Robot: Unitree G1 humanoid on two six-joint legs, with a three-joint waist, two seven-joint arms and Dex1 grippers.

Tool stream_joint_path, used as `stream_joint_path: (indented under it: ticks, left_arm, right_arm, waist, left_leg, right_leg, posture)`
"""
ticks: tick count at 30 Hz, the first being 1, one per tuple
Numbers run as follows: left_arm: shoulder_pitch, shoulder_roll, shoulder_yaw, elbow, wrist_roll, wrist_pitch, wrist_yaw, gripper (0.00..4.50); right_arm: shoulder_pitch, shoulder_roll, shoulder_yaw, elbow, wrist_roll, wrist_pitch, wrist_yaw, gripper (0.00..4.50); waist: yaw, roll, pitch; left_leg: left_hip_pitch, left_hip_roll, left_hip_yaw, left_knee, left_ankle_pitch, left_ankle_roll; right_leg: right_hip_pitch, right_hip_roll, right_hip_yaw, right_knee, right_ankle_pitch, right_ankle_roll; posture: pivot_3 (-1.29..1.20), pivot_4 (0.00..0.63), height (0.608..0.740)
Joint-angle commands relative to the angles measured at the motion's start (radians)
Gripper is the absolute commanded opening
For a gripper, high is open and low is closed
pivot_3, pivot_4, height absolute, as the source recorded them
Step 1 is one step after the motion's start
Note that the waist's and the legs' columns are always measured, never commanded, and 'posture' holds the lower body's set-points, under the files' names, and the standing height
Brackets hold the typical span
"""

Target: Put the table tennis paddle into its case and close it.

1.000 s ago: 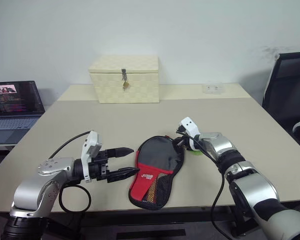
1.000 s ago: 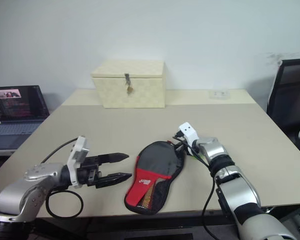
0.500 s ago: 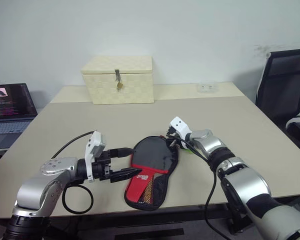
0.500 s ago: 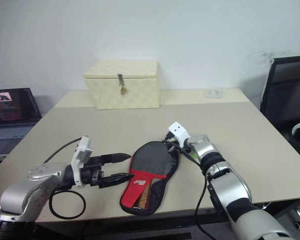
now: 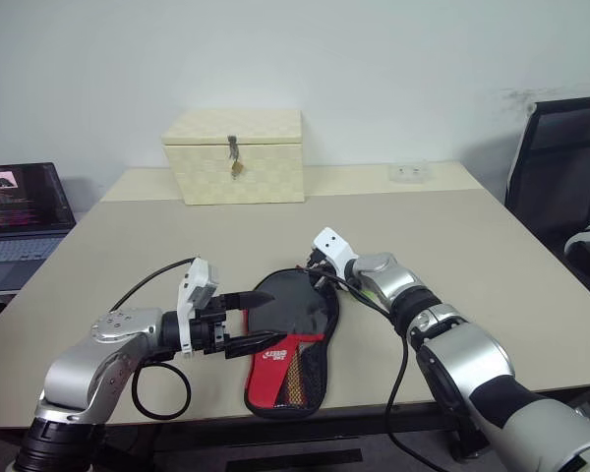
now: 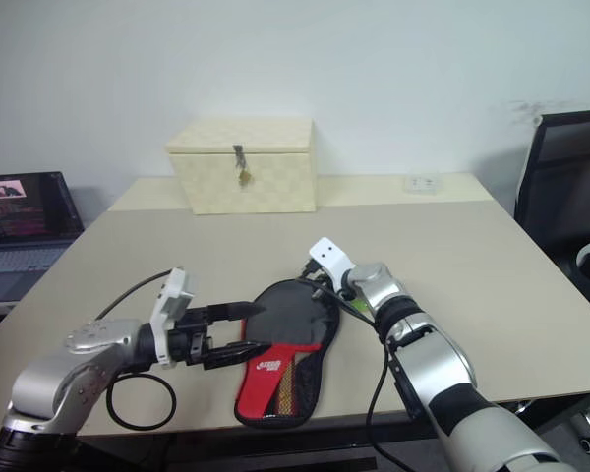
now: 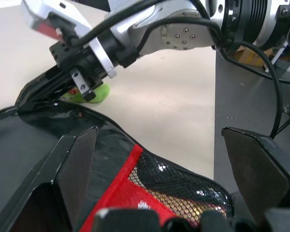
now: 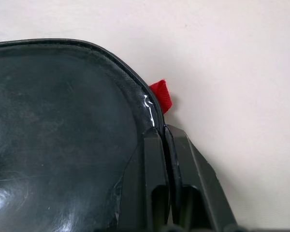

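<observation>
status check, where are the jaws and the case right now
Left gripper open, jaws straddling the near edge of the case. Right gripper nearly shut at the case's far rim, beside a red tab. Case lies flat on the table; nothing in the way.

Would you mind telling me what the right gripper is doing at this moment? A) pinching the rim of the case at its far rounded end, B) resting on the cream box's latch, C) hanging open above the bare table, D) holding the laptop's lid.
A: in the right wrist view the right gripper has its fingers nearly together on the black rim of the case, at the far rounded end.
</observation>
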State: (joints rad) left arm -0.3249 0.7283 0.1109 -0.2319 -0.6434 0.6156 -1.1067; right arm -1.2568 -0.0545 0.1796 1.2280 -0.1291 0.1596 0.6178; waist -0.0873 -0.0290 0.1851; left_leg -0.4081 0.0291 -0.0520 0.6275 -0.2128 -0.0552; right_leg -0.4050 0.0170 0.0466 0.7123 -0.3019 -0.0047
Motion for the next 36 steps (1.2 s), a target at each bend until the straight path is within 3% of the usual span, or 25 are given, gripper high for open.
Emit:
stream_joint_path:
  ticks: [1, 10, 19, 27, 32, 36]
  left_arm:
    - [-0.026, -0.005, -0.005, 0.011, 0.008, -0.030, 0.000, 4.50]
    - [-0.082, -0.031, -0.088, 0.156, 0.103, -0.141, -0.045, 4.50]
    - [-0.227, -0.109, -0.210, 0.563, 0.338, -0.445, -0.084, 4.50]
    - [-0.396, -0.223, -0.261, 0.888, 0.462, -0.658, -0.118, 4.50]
    - [-0.451, -0.259, -0.266, 1.010, 0.498, -0.710, -0.156, 4.50]
    - [-0.451, -0.272, -0.265, 1.055, 0.511, -0.724, -0.179, 4.50]
  right_arm:
    - [-0.040, 0.004, -0.027, -0.008, 0.009, -0.019, -0.013, 1.36]
    - [-0.012, -0.036, -0.198, -0.295, 0.200, 0.086, 0.037, 4.48]
    - [0.320, -0.231, -0.178, -0.850, 0.218, 0.388, 0.046, 4.48]
    - [0.505, -0.335, -0.131, -1.080, 0.216, 0.510, 0.055, 4.48]
    - [0.610, -0.439, -0.068, -1.236, 0.258, 0.527, 0.195, 4.48]
    - [0.623, -0.455, -0.018, -1.234, 0.217, 0.475, 0.187, 4.48]
  waist:
    - [0.000, 0.000, 0.000]
    - [0.004, 0.001, 0.001]
    - [0.038, 0.002, 0.002]
    - [0.034, 0.002, 0.002]
    - [0.036, 0.002, 0.002]
    - [0.033, 0.002, 0.002]
  left_leg:
    - [0.000, 0.000, 0.000, 0.000, 0.000, 0.000]
    - [-0.001, 0.000, -0.001, 0.000, 0.000, 0.000]
    - [-0.003, -0.001, -0.002, 0.001, 0.000, 0.000]
    - [-0.005, -0.003, -0.001, 0.001, 0.000, 0.000]
    - [-0.006, -0.005, -0.002, 0.002, 0.000, 0.000]
    - [-0.005, -0.006, -0.001, 0.002, 0.000, 0.000]
  right_leg:
    - [0.000, 0.000, 0.000, 0.000, 0.000, 0.000]
    - [0.000, 0.000, -0.001, 0.000, 0.000, 0.000]
    - [0.000, -0.001, -0.002, -0.002, 0.000, 0.000]
    - [-0.002, 0.000, -0.004, -0.001, 0.000, 0.000]
    - [-0.002, 0.001, -0.005, -0.002, 0.000, 0.001]
    - [-0.001, 0.002, -0.005, -0.001, -0.001, 0.002]
  posture:
    - [0.00, 0.150, 0.740]
    - [0.00, 0.150, 0.740]
    - [0.00, 0.150, 0.740]
    - [0.00, 0.150, 0.740]
    - [0.00, 0.150, 0.740]
    - [0.00, 0.150, 0.740]
